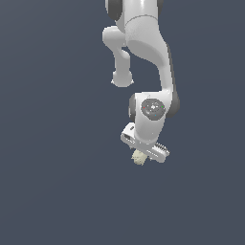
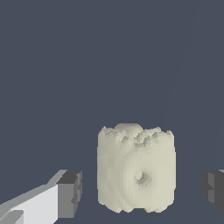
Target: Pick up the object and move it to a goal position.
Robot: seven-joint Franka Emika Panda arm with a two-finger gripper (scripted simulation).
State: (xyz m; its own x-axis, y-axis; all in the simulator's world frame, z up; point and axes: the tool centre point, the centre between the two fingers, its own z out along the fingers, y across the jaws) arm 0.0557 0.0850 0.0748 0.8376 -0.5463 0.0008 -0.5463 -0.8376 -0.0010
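- We see the small pale cream-yellow lumpy chunk [image 2: 135, 173] between the two dark finger pads [image 2: 70, 193] of the white robot gripper [image 1: 143, 154], apart from each.
- In the exterior view, it sits directly under our gripper.

A bare simulated scene rather than any real room: a flat, featureless slate-blue backdrop [image 1: 48, 143] fills both views, and the white robot arm [image 1: 146, 52] is rendered with smooth, untextured, faceted computer-graphics surfaces.
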